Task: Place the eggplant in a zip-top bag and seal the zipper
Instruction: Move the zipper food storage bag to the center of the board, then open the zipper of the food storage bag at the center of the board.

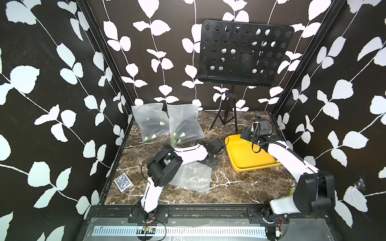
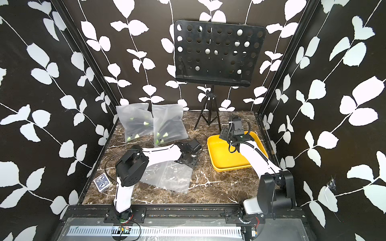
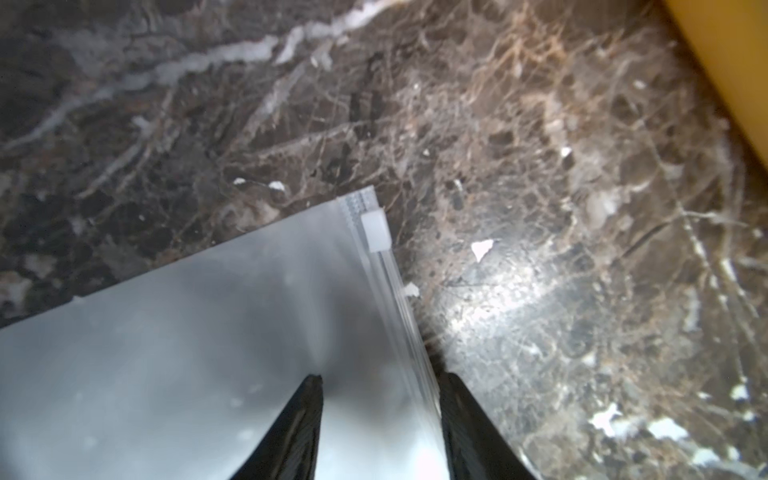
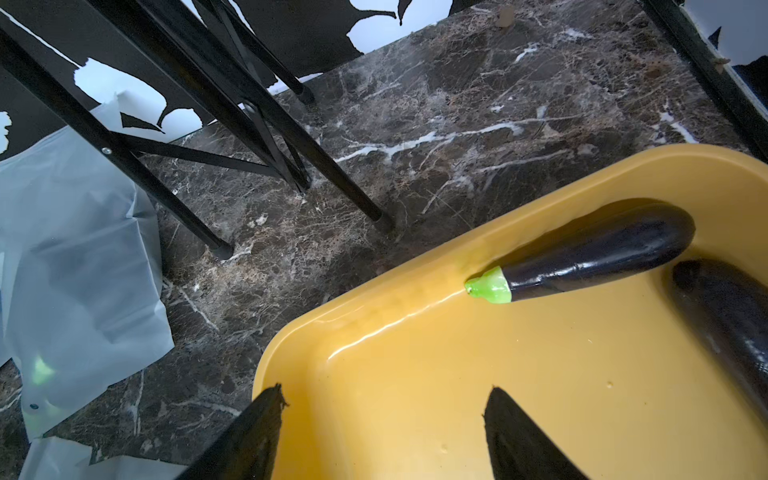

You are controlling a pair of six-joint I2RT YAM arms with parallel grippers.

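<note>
Two eggplants (image 4: 590, 257) awaiting pick-up in the yellow tray (image 4: 415, 374); zip-top bag (image 1: 194, 177) empty, flat on the bench (image 1: 240, 187).
Top views: left arm bent, left tool (image 1: 208, 161) low at the bag's mouth; right arm stretched over the tray. Left wrist: jaws apart astride the zipper edge, gripping nothing. Right wrist: right tool (image 4: 385, 390) spread, empty, short of the green-capped eggplant; next, probably advance and close across its body.

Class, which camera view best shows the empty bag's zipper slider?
The left wrist view: the slider is close and clear at a corner of the bag. Both top views show the bag, its slider too small to find. The right wrist view lacks it.
</note>
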